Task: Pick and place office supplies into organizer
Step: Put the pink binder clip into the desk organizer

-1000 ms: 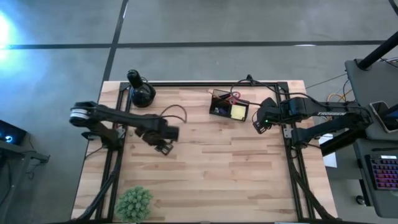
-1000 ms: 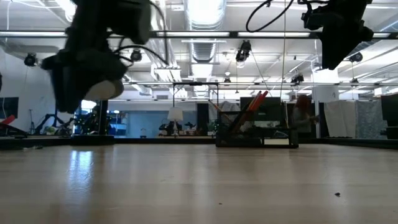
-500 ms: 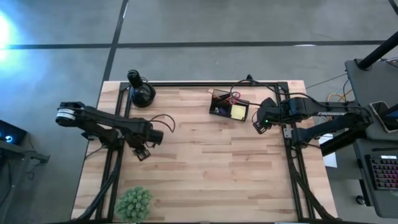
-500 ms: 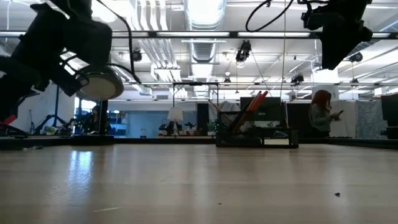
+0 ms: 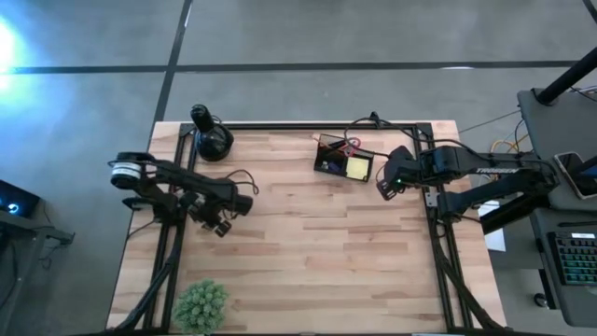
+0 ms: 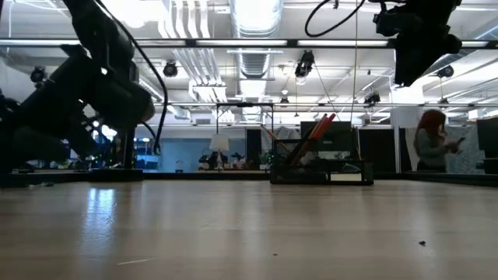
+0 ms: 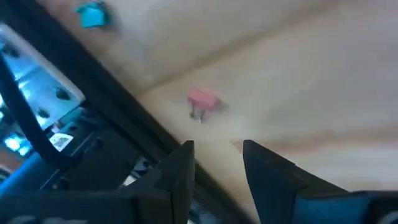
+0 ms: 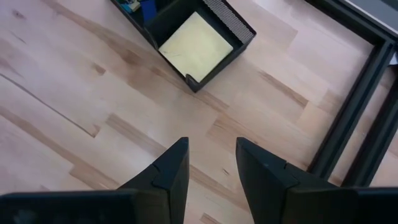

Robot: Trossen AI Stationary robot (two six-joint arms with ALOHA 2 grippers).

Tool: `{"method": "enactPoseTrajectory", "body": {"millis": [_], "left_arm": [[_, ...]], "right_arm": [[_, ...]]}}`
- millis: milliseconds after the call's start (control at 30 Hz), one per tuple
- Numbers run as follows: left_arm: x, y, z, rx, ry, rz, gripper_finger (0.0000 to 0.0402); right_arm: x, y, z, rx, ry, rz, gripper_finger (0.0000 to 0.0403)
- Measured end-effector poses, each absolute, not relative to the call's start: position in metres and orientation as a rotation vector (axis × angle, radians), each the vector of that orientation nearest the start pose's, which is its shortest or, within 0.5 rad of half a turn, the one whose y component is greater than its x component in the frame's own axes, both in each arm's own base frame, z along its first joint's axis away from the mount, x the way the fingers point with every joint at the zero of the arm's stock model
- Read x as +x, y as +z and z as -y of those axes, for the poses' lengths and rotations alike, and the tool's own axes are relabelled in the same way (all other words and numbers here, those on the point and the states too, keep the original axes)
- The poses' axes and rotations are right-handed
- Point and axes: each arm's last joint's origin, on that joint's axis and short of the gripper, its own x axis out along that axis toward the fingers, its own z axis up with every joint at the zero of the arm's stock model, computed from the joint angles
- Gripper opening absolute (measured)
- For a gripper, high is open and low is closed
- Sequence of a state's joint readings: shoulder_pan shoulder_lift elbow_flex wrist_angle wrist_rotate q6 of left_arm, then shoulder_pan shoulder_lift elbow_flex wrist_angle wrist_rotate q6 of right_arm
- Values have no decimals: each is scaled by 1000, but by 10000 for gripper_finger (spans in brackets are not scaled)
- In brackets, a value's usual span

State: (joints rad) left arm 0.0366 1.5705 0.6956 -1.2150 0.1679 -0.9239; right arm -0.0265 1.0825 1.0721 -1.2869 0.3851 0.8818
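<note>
The black organizer [image 5: 341,159] stands near the table's far edge, right of the middle. The yellow sticky-note pad [image 8: 196,45] lies flat in one compartment. Red and orange long items [image 6: 319,128] lean upright out of it, and the red scissor handles [image 5: 352,145] show at its far side. My right gripper [image 5: 384,187] hovers partly shut just right of the organizer. My left gripper [image 5: 222,224] is open above the table's left part. Its wrist view shows a small pink piece [image 7: 202,99] and a small teal piece [image 7: 92,14] lying on the wood beside the dark frame rail.
A round black object with an upright knob [image 5: 211,138] sits at the far left corner. A small green plant [image 5: 201,303] stands at the near left edge. Black frame rails [image 5: 437,233] run along both sides of the table. Bare wood lies across the middle [image 5: 317,252]. A person [image 6: 432,144] stands in the room behind.
My left gripper has drawn back toward the table's left edge, away from the middle, and its arm has folded in; the fingers stay open. The right arm has kept still. The person in the room behind has walked to the right.
</note>
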Motion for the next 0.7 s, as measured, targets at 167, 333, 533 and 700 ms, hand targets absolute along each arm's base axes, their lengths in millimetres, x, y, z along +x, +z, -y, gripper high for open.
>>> {"method": "enactPoseTrajectory", "body": {"millis": [167, 333, 533, 700], "left_arm": [[193, 141, -3, -876, 1061, -1757, 122], [213, 184, -9, -1047, 1321, -1267, 122], [221, 237, -13, -1510, 1636, -406, 122], [233, 260, -17, -1670, 1556, -117, 122]], "right_arm": [[167, 303, 15, 520, -878, -1018, 123], [167, 303, 15, 513, -875, -1017, 123], [168, 304, 15, 517, -871, -1006, 123], [168, 304, 15, 517, -870, -1004, 123]]}}
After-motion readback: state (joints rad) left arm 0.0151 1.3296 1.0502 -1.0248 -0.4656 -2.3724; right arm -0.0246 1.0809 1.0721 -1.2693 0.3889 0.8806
